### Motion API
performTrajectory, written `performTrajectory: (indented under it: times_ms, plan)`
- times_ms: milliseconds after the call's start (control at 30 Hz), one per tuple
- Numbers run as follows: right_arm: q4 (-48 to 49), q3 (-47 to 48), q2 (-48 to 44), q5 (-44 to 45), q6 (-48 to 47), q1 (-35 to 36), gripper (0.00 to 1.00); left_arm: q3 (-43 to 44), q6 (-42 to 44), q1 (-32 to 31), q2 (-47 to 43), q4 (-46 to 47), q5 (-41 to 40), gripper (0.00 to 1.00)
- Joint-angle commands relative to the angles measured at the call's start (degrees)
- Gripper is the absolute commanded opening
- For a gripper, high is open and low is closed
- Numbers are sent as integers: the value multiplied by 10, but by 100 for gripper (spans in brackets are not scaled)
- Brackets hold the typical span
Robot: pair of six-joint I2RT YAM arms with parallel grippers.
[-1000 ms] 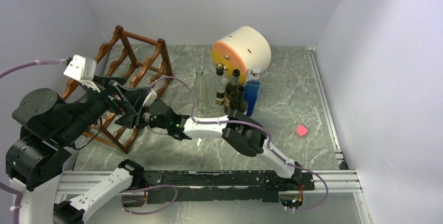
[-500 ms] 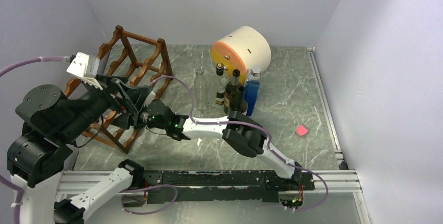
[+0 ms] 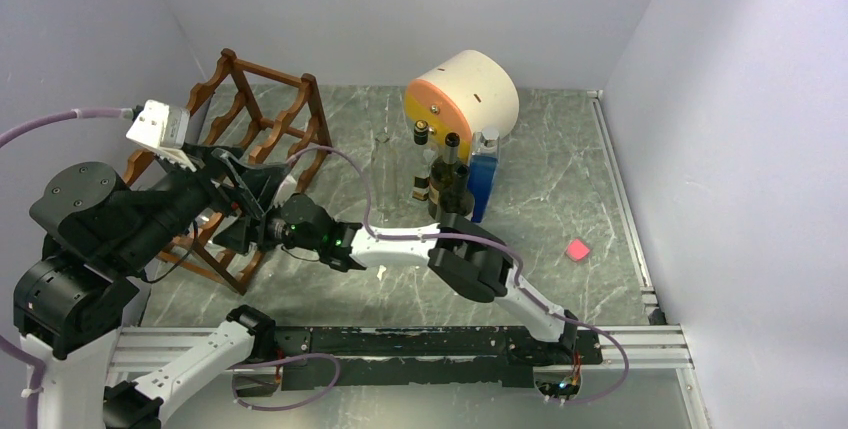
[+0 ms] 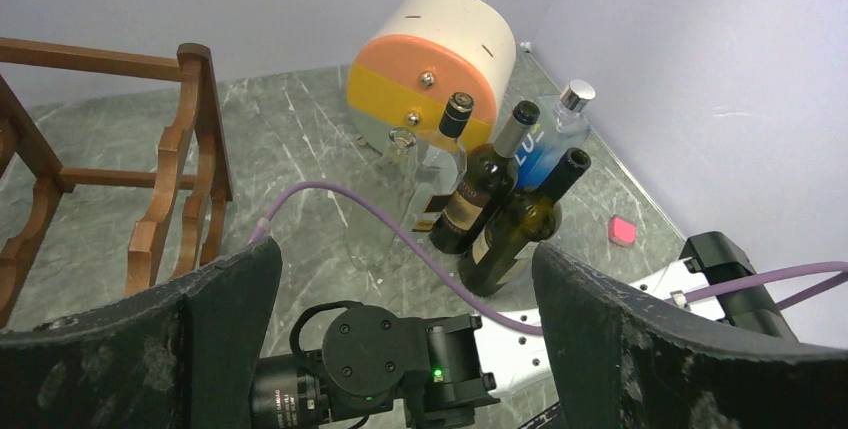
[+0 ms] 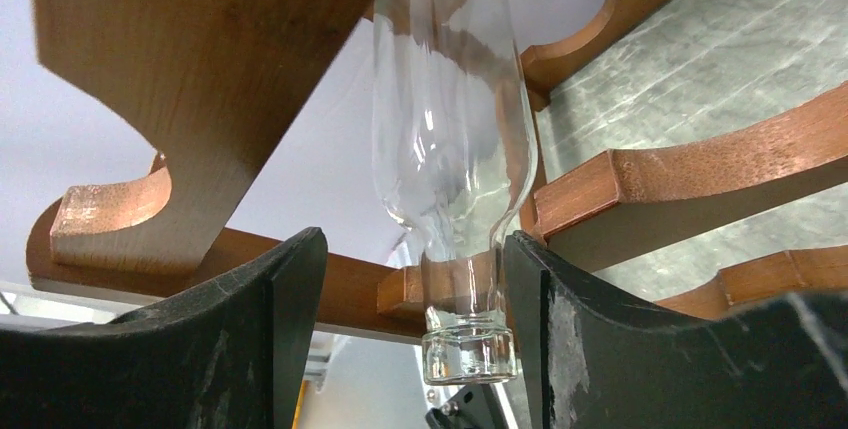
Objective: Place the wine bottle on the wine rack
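Observation:
In the right wrist view a clear glass wine bottle (image 5: 455, 149) lies in the wine rack (image 5: 690, 164), resting on its reddish-brown scalloped rails with the neck pointing at the camera. My right gripper (image 5: 412, 249) is open around the neck. There is a wide gap on the left, and the right finger (image 5: 560, 299) is close beside the glass. From above, the wine rack (image 3: 262, 119) stands at the far left with the right gripper (image 3: 232, 232) at its front. The bottle is hidden there behind the arms. My left gripper (image 3: 240, 184) hangs open and empty over the right wrist, as the left gripper (image 4: 405, 254) view shows.
A cream cylinder with an orange and yellow face (image 3: 462, 99) lies at the back centre. Dark wine bottles (image 3: 450, 184) and a blue bottle (image 3: 484, 177) stand in front of it. A small pink object (image 3: 577, 249) lies to the right. A purple cable (image 4: 400, 239) runs along the right arm.
The right jaws have opened off the bottle's neck, leaving the bottle lying on the rack. The left arm shifted slightly, then held still.

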Motion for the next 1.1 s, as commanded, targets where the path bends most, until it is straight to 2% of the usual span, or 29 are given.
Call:
performTrajectory:
  times_ms: [0, 133, 300, 733, 933, 1067]
  plan:
    - [-28, -10, -38, 33, -62, -2, 71, 9, -2, -2, 1, -7, -16, 99]
    - [-28, -28, -52, 45, -85, -3, 82, 12, 0, -2, 4, -10, -23, 99]
    - [-25, -33, -59, 47, -103, -6, 86, 14, 0, -2, 8, -13, -27, 99]
    - [-30, -82, -117, 67, -172, -14, 86, 33, 9, -2, 11, -22, -38, 99]
    - [-50, -149, -211, 77, -219, -27, 84, 37, 19, -2, 4, -14, -44, 99]
    - [-133, -181, -289, 79, -261, -56, 82, 8, 28, -2, -13, 20, -49, 99]
